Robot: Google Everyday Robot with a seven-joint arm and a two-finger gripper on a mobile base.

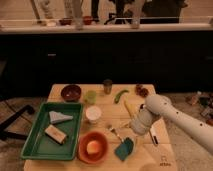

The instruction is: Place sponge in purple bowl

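Camera view shows the gripper (131, 136) low over the front right of the table (107, 106), on an arm that reaches in from the right. The sponge (124, 149) is directly under it, just right of the orange bowl (93, 146). It lies flat on the tabletop. I cannot tell whether the gripper has closed on it or not.

The purple bowl (71, 92) stands at the back left, beyond the tray (37, 146), well apart from the sponge. The orange bowl and a white cup (93, 114) lie roughly between them. As I judge it, the task is at the pick-up step. The carry calls for a firm pinch and enough height to pass over the cup.
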